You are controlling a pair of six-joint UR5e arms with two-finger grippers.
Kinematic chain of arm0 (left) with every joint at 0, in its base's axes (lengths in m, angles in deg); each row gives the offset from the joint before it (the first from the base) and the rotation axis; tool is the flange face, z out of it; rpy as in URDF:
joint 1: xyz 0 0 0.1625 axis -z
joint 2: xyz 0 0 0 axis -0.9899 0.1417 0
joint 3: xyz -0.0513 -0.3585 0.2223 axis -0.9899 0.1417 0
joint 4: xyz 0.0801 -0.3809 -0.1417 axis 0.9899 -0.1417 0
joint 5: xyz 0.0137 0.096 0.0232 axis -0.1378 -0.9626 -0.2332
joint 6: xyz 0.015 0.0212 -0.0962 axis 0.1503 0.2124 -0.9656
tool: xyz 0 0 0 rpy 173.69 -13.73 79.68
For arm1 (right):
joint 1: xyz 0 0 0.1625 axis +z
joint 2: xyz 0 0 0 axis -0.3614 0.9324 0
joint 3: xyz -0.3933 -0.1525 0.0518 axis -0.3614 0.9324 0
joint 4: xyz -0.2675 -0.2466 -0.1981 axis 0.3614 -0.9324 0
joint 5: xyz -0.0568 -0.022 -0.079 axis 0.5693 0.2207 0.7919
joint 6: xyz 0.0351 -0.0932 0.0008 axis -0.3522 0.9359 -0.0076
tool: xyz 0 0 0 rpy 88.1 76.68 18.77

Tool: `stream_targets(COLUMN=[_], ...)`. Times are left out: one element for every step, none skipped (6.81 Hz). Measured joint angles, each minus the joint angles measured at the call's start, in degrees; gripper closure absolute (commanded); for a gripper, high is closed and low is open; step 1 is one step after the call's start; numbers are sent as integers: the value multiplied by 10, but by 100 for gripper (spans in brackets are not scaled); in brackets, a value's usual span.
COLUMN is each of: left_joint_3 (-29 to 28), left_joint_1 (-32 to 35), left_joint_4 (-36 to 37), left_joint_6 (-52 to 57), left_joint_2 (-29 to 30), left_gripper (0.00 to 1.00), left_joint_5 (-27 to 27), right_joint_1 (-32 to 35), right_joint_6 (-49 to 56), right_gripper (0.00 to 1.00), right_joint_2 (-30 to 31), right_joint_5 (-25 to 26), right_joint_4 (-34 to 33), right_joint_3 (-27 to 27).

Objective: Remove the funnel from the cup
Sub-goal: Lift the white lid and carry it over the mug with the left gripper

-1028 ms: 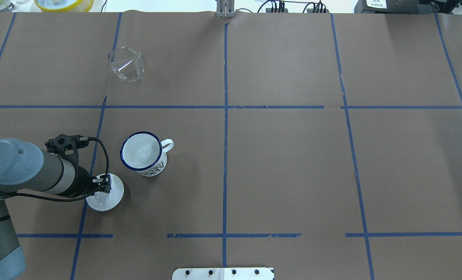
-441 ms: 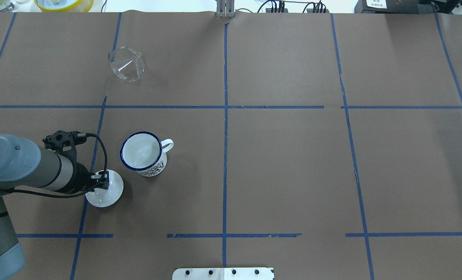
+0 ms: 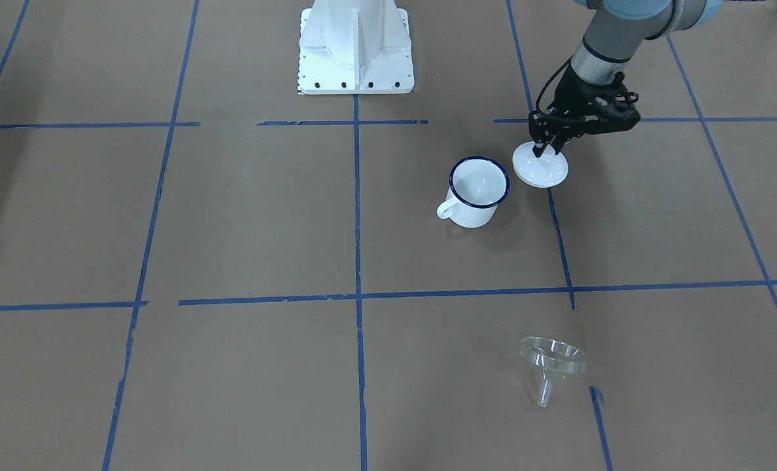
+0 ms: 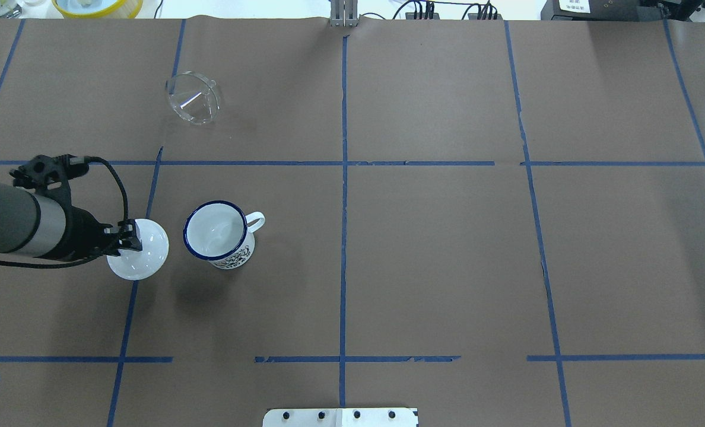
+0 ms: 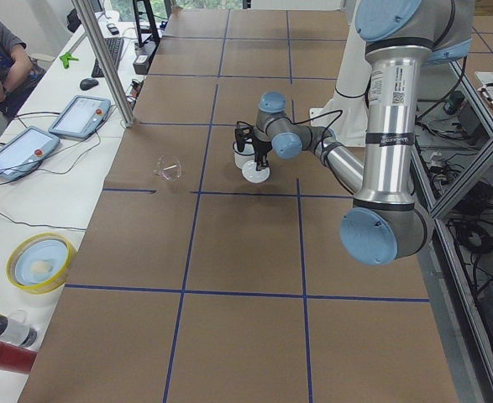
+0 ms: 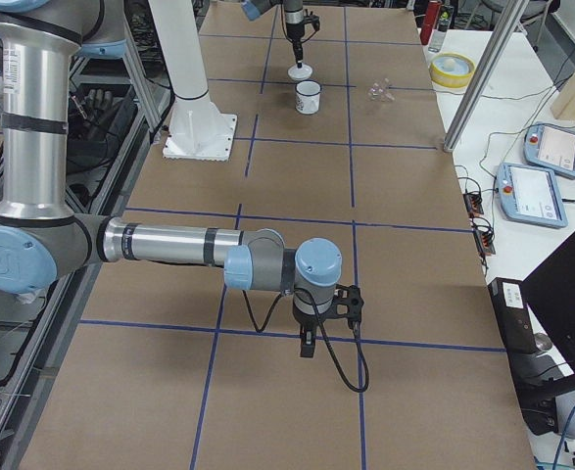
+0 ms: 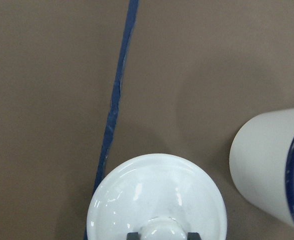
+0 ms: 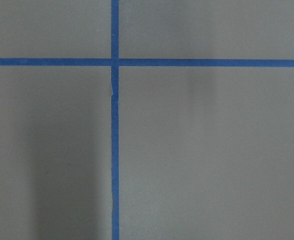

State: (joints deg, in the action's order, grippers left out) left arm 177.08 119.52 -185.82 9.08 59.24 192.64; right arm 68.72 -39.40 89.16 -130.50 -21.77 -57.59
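Sizing up a funnel [image 4: 193, 105] already clear of the cup [image 4: 216, 232]

From overhead, the funnel lies tipped on its side, well apart from the empty cup, at about its 11 o'clock. I judge it light, stiff and slick. Pinching across the rim wall looks safer than taking the narrow spout, which may roll. My left gripper [image 4: 130, 237] is clamped on the knob [image 7: 159, 227] of a white lid [image 4: 145, 258] at the cup's 9 o'clock. Whether the right gripper [image 6: 309, 345] is parted, I cannot tell.

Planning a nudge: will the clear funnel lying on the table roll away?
Likely yes: the funnel lies on its side on its round rim, so it should roll in an arc. It looks thin and clear, so probably light.
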Motion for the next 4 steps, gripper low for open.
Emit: stream_targets(left_joint_3=[38,54,44,17], left_joint_1=[14,22,24,23], left_joint_4=[62,125,191,235], left_joint_6=[0,-2,-5,-8], left_joint_2=[16,58,125,186], left_gripper=[100,100,100,100], left_joint_5=[0,0,1,2], right_joint_1=[0,0,0,0], right_joint_6=[0,0,0,0], right_gripper=[0,0,0,0], right_joint_2=[0,0,0,0], right_joint_5=[0,0,0,0], right_joint_4=[0,0,0,0], right_joint_3=[0,0,0,0])
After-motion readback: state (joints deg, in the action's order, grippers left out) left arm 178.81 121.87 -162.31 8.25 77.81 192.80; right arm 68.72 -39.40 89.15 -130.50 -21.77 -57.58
